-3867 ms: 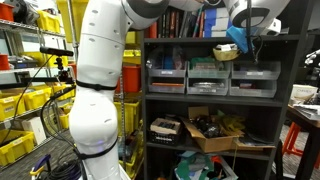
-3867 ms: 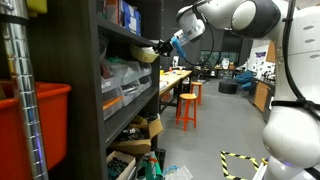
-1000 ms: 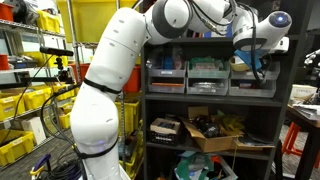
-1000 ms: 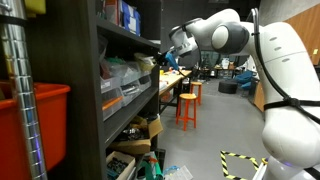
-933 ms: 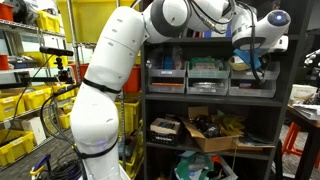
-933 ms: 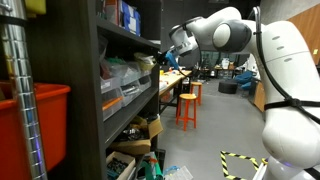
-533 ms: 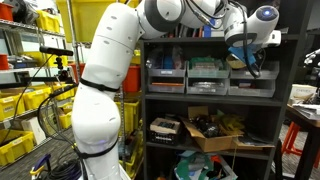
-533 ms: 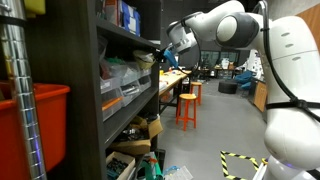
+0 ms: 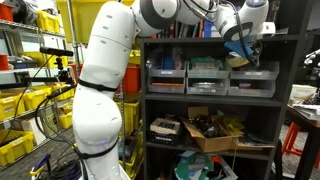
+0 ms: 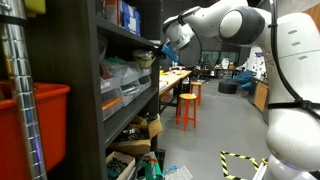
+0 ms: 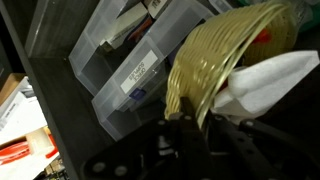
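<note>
I see bowl ribbed, woven-looking, dull yellow; bins clear glossy plastic w/ paper labels; shelf frame matt dark metal.

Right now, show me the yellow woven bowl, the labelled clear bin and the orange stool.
yellow woven bowl (image 11: 214,62), wrist view, its ribbed outer wall.
labelled clear bin (image 11: 139,74), wrist view, its white label.
orange stool (image 10: 187,97), an exterior view, its seat.

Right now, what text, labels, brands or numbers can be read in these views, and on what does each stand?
No text can be read.
white label on a clear bin, wrist view: dark print, too blurred to read.
shelf bins, exterior view: any labels too small to read.
books on the top shelf: spines too small to read.
woven bowl in the gripper: no text shows.
</note>
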Tool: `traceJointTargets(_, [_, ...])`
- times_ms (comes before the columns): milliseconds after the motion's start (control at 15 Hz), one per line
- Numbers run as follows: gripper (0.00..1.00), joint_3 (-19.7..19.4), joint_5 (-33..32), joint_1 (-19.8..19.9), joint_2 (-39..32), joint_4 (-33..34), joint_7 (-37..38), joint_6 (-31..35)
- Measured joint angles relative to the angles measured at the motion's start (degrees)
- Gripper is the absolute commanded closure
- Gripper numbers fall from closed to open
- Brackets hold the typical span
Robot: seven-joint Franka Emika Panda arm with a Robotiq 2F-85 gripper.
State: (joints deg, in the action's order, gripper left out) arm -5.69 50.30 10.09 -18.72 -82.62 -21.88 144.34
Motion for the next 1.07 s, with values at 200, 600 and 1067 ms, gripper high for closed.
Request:
traceJointTargets(200, [0.98, 0.24, -7.09, -0.06, 1.09, 0.15, 5.37, -2.32])
traceJointTargets(600, [0.98, 0.29, -12.16, 1.67, 3.86, 4.06, 9.49, -20.29])
traceJointTargets(1067, [0.98, 0.89, -13.0, 0.8, 4.05, 8.98, 13.6, -31.33])
